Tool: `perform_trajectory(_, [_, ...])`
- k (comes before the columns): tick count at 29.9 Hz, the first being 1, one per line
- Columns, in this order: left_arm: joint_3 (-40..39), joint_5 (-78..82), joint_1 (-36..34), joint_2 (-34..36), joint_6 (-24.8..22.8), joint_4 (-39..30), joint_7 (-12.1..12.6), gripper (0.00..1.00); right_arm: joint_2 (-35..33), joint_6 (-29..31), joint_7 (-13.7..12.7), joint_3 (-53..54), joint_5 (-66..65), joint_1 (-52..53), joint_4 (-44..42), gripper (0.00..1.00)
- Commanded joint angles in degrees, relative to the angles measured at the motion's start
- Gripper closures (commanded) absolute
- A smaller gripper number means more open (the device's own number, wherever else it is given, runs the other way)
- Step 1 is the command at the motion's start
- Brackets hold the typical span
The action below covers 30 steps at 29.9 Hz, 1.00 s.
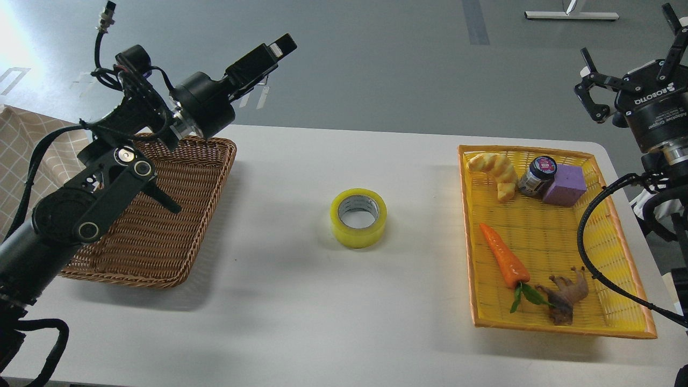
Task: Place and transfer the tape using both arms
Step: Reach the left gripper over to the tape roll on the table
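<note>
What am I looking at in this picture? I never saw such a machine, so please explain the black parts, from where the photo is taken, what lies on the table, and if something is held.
The single picture comes from a camera in the robot's own head, looking forward and down at a white table. The black jointed parts at both sides are its two arms. The left gripper points away from the camera, and I cannot tell if it is open. The right gripper has its fingers spread open. Neither holds anything.

In the middle of the table lies a roll of yellow tape, flat, hole upward. At left stands a brown wicker basket. At right a yellow tray holds a carrot, a bread-like piece, a small jar, a purple block and a brown toy animal.
</note>
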Motion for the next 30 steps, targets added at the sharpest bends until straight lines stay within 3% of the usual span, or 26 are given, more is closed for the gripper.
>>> perform_trajectory(1, [0.3,0.6,-0.5,0.0,-0.1,-0.3,0.6,0.02,0.0,0.0,0.0,-0.1,0.0,-0.1,0.0,0.00])
perform_trajectory(16, [1.3,-4.5,-1.8,0.2,-0.9,-0.3,0.6,0.02,0.1,0.0,0.0,-0.1,0.0,-0.3,-0.1,0.00])
perform_trajectory(24, [13.3,0.6,-7.8,3.1,-0.5,-0.3,0.7,0.02,0.1,0.0,0.0,-0.2,0.0,-0.4,-0.1,0.00])
perform_trajectory(30, [16.1,13.8,-8.3,2.5,-0.6,-0.2,1.2,0.02,0.2,0.0,0.0,-0.2,0.0,-0.4,-0.1,0.00])
